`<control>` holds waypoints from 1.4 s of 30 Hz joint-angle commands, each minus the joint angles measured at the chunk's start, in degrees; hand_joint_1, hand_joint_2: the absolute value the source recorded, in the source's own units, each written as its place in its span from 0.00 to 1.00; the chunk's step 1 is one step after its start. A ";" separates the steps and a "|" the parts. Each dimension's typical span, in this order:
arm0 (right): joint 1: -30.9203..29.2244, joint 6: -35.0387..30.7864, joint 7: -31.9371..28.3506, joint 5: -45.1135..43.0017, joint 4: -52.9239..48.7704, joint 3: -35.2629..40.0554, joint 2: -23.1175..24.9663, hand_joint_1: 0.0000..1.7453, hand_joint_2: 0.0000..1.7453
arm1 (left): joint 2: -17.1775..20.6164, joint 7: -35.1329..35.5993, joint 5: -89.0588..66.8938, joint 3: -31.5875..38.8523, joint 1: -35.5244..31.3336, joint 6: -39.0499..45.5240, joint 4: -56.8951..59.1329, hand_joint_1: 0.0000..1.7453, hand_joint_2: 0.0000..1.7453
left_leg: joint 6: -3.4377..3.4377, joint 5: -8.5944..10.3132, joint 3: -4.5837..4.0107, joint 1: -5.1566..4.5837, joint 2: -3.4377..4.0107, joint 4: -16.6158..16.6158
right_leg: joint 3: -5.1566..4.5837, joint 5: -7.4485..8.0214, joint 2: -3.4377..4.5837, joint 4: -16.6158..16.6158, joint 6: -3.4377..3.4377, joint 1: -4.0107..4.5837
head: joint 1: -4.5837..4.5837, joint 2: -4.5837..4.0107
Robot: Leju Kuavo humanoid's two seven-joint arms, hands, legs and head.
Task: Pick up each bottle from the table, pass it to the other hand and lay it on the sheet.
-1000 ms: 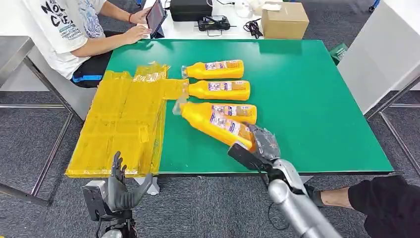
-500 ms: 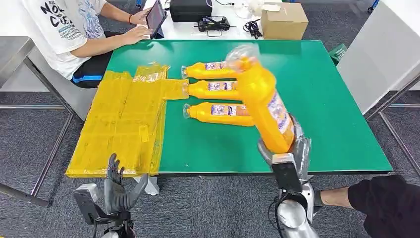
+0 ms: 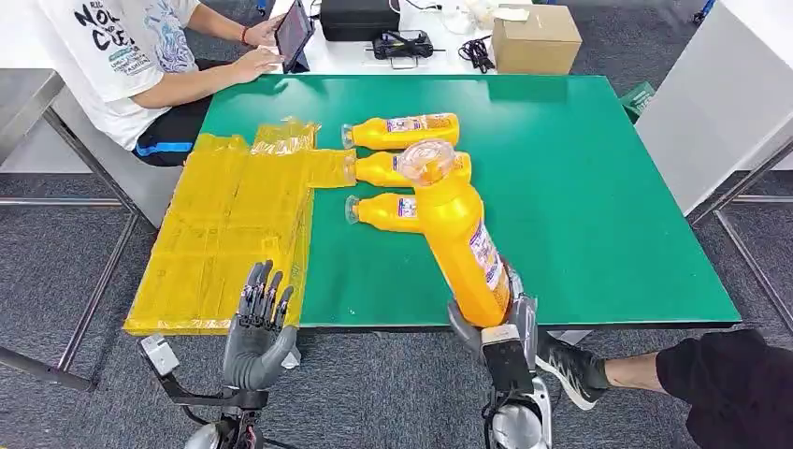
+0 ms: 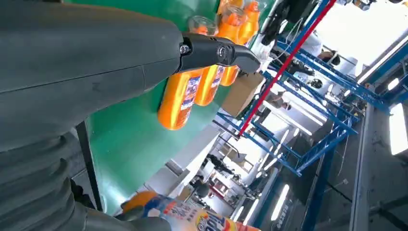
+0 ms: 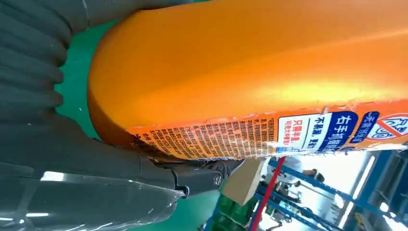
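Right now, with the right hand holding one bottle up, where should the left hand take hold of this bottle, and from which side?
The right hand grips the raised bottle at its base, cap tilted up and leftward. Probably best for the open left hand to come from the robot's left and wrap its fingers around the bare middle of the body, above the right hand and below the narrow neck.

3 bottles (image 3: pixel 404 132) on table (image 3: pixel 598 187) — sheet (image 3: pixel 234 234) left.

A seated person (image 3: pixel 131 56) holds a tablet (image 3: pixel 292 30) near a cardboard box (image 3: pixel 537 37).
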 commanded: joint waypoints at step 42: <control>-10.76 3.35 3.36 12.03 37.36 25.19 3.88 1.00 1.00 | 1.57 3.00 -3.44 -2.32 -5.15 -3.87 8.30 0.00 1.00 | -0.09 -0.16 0.51 0.07 0.08 -0.11 | 0.46 -0.19 0.00 -0.08 -0.14 0.08 | 0.02 0.00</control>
